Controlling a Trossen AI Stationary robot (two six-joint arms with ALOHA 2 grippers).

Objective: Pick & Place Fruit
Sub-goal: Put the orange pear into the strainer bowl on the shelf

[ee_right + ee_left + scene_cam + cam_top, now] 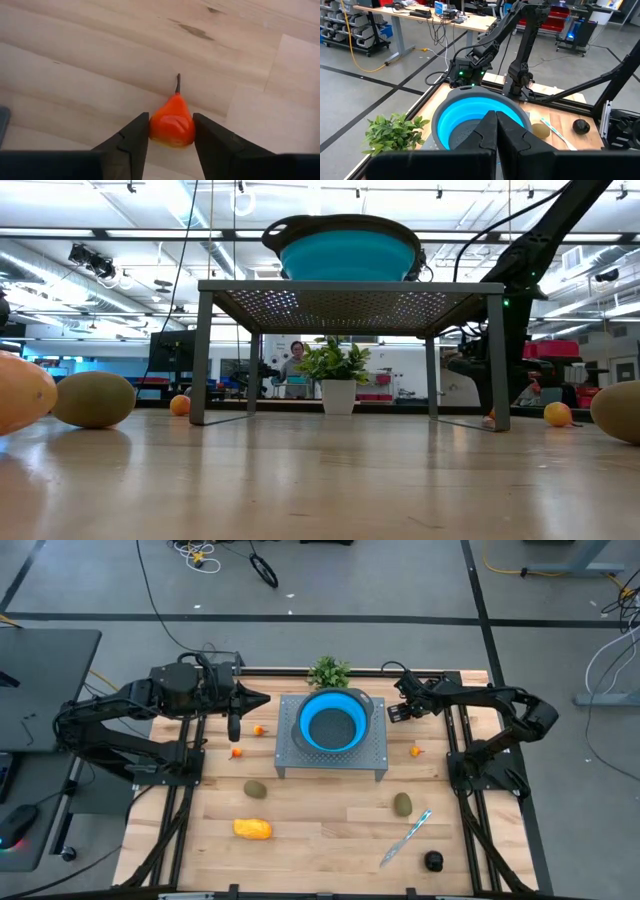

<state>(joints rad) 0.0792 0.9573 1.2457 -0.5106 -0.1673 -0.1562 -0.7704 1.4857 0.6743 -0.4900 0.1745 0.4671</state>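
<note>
Though its underside is hidden, right gripper seemingly pinches orange fruit.

Bright ceiling lights shine down from above the blue bowl. The wooden table looks shiny. The fruit far left of the bowl is blurry.

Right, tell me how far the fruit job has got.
Done: nothing shows in the blue bowl yet. In hand: the right gripper pinches a small orange fruit. Left: the other pieces lie on the table, among them the yellow-orange oblong and the black round. The left gripper waits shut by the bowl.
</note>
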